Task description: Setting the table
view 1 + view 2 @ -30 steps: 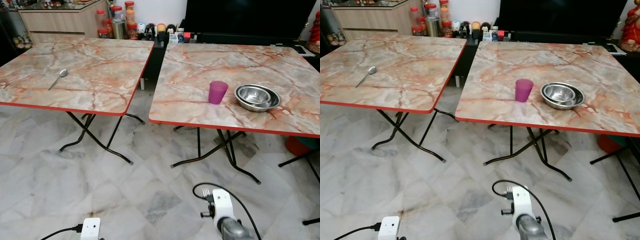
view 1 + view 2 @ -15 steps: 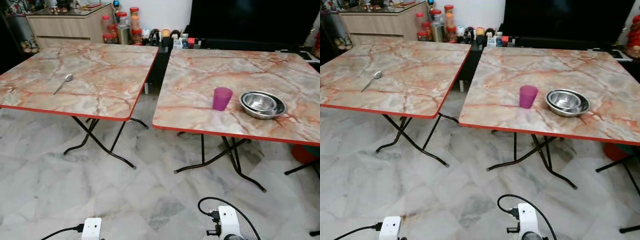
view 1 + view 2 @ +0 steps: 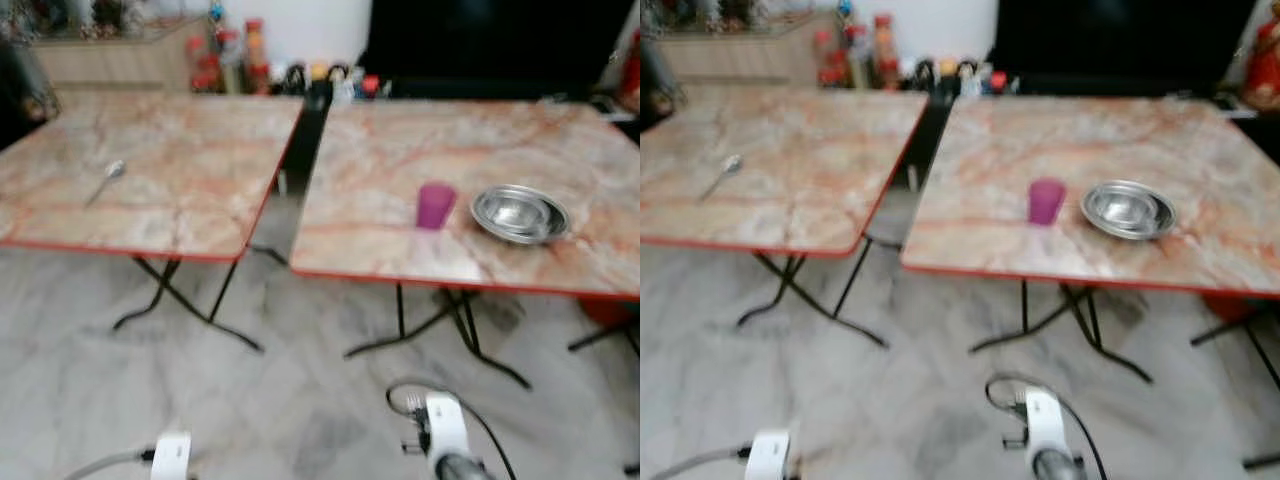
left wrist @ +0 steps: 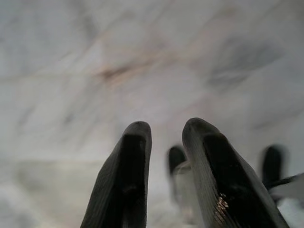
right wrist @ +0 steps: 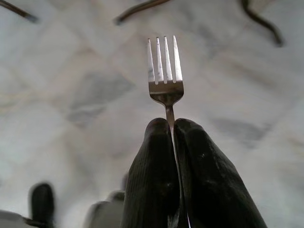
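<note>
Fork [image 5: 165, 71]: pinched by its handle in my right pincer [image 5: 172, 127], tines pointing away, high over the floor [image 3: 90, 380].
Left pincer [image 4: 166, 130]: hangs slightly parted, holding nothing.
Change: view blurred; both benches sit lower in frame.

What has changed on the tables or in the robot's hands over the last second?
Only the camera shifted and blurred; nothing on the tables moved. The spoon lies on the left table, the purple cup beside the steel bowl on the right table. The right tool still grips the fork.
</note>
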Controlling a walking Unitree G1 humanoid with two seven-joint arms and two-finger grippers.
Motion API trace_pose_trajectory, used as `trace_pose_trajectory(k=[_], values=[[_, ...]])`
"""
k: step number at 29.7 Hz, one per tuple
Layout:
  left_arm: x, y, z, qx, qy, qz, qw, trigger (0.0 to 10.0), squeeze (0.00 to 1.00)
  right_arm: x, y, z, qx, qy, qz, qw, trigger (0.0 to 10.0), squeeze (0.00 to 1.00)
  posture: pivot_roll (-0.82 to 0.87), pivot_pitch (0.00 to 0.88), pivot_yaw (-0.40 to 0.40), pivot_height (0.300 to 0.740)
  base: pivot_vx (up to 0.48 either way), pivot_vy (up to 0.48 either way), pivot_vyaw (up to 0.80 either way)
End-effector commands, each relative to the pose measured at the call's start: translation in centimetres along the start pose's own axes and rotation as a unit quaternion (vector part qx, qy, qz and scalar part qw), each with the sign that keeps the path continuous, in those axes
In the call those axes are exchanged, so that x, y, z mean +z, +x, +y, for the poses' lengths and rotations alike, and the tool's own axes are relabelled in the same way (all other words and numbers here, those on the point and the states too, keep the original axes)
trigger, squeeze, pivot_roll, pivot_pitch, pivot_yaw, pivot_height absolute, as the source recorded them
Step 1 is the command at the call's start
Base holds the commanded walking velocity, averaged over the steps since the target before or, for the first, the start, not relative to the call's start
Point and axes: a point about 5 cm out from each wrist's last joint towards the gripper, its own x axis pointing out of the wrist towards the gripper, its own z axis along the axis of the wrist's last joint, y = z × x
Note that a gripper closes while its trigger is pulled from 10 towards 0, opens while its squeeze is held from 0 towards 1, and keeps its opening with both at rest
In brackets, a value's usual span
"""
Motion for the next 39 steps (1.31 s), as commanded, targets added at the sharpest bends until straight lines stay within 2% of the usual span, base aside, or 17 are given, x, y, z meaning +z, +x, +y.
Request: trace_pose_trajectory(k=[1, 12, 26, 39], values=[[-0.65, -0.23, 1.52, 0.019, -0.002, 0.013, 1.0, 10.0, 0.0, 1.61, 0.2, 1.28, 0.014, 0.005, -0.025, 1.0, 10.0, 0.0, -0.01, 0.0, -0.005, 0.74, 0.33, 0.0, 0.0], [-0.42, -0.16, 1.43, 0.019, -0.002, 0.01, 1.0, 10.0, 0.0, 1.63, 0.19, 1.16, 0.013, 0.004, -0.027, 1.0, 10.0, 0.0, -0.01, 0.0, -0.006, 0.74, 0.331, 0.0, 0.0], [-0.61, -0.21, 1.41, 0.019, 0.0, 0.012, 1.0, 10.0, 0.0, 1.96, 0.22, 1.26, 0.015, 0.002, -0.031, 0.999, 10.0, 0.0, -0.01, 0.0, -0.013, 0.74, 0.0, 0.0, 0.0], [-0.69, -0.23, 1.42, 0.02, 0.005, 0.013, 1.0, 10.0, 0.0, 2.3, 0.23, 1.56, 0.021, 0.003, -0.041, 0.999, 10.0, 0.0, -0.01, 0.0, -0.013, 0.74, 0.0, -0.325, 0.0]])
